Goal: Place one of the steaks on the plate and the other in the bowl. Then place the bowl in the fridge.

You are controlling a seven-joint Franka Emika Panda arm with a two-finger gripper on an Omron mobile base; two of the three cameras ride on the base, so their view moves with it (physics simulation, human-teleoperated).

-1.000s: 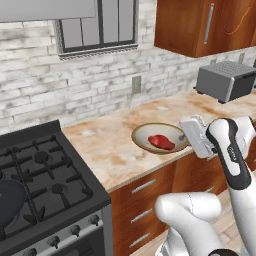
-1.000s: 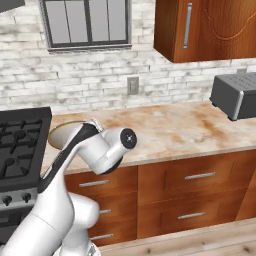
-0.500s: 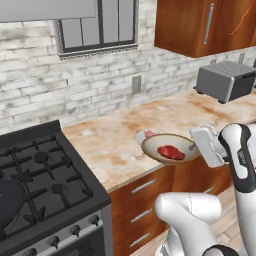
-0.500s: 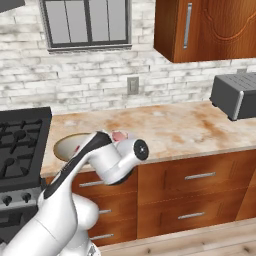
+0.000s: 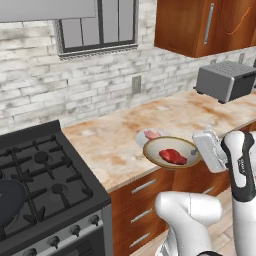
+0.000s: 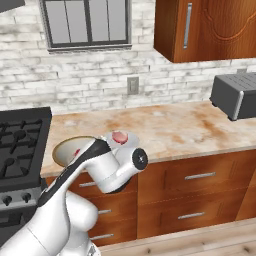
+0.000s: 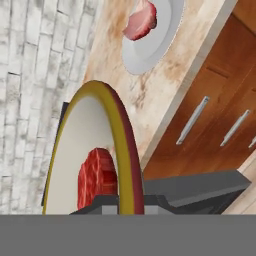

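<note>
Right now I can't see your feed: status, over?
Gripper shut on bowl rim, bowl lifted at counter edge. Red steak inside; pink steak on plate. Nothing in the way.

Matt speckled stone counter [image 5: 115, 140]; glossy wood cabinets [image 6: 200, 175]; brushed-metal toaster [image 5: 225, 80].

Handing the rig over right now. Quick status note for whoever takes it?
End effector: shut on the bowl's rim, bowl held up off the counter, past its front edge.
Red steak: lies in the bowl.
Pink steak: on the plate, which sits on the counter near the front edge.
Done: bowl picked up.
Left: carry the bowl to the fridge and set it inside. Keep the bowl level so the steak does not slide out.
</note>
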